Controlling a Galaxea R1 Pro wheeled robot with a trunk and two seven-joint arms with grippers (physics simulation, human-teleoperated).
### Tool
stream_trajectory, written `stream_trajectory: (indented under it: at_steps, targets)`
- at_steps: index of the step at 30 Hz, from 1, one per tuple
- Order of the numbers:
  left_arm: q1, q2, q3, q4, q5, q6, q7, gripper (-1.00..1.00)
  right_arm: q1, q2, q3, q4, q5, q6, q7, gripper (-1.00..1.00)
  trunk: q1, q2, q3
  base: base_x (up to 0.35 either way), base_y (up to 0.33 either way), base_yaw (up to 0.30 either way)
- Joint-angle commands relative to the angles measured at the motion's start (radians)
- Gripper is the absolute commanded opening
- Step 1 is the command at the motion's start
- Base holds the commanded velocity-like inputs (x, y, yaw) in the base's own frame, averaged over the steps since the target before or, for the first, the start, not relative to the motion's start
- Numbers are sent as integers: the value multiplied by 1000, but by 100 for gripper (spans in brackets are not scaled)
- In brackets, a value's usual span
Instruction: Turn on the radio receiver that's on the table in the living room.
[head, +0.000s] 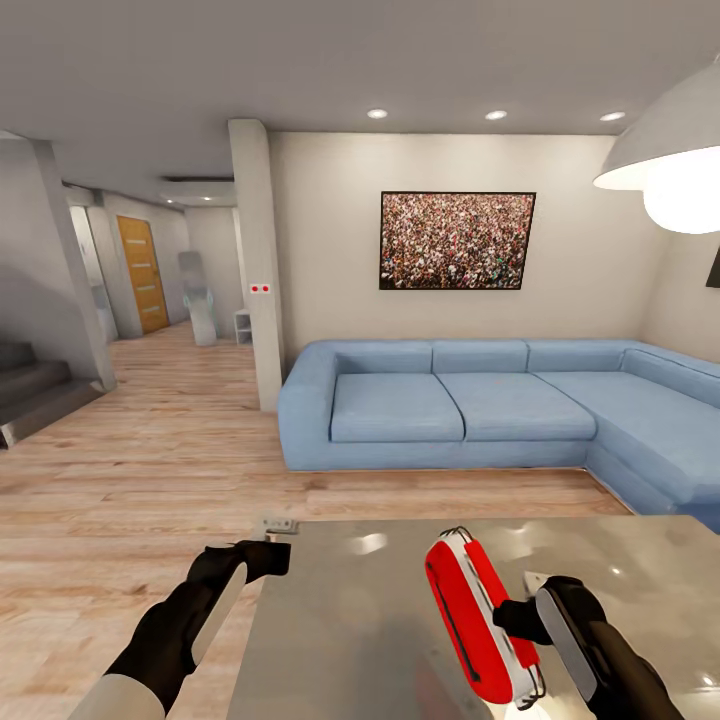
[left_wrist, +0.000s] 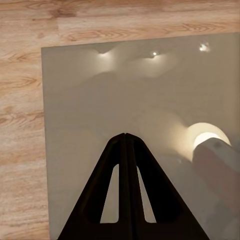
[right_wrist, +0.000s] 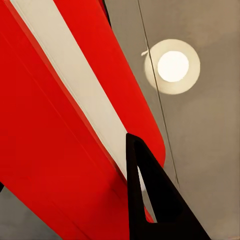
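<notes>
Head view: living room with wood-plank floor (head: 150, 470), blue L-shaped sofa (head: 480, 405) against the back wall, framed crowd picture (head: 457, 240) above it, white pendant lamp (head: 672, 160) at upper right. Hallway at left with an orange door (head: 143, 273) and grey stairs (head: 30, 385). In the foreground, glossy grey table (head: 330, 620). Above it, radio (head: 477, 615), red and white, held up by the right gripper and tilted, thin wire handle at its near end. Right gripper (head: 520, 620) against the radio's right side, a dark finger touching the casing. Left gripper (head: 268, 553) at the table's left far corner, over the edge, well apart from the radio.

Left wrist view: left gripper (left_wrist: 125, 137) with fingers pressed together, tips meeting, nothing between them. Below, table top (left_wrist: 90, 100) with bright ceiling-light reflections and its edge against the floor (left_wrist: 20, 125). Blurred shape at one side, the radio's reflection.

Right wrist view: radio (right_wrist: 65, 125) very close, red body with a white band. One dark finger (right_wrist: 150, 200) laid against its side; other finger hidden. Beyond, table (right_wrist: 210, 150) mirroring a round lamp.
</notes>
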Motion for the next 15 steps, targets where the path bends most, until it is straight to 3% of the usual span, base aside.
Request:
stream_trajectory:
  at_steps: [1,15]
  targets:
    - [0,0,0,0,0,0,0,-100,0,0,0,0,-3,-1,0,-100,0,0,0,0,0,0]
    - [0,-1,0,1,0,0,0,-100,0,0,0,0,-7,-1,0,-100,0,0,-14,0,0,0]
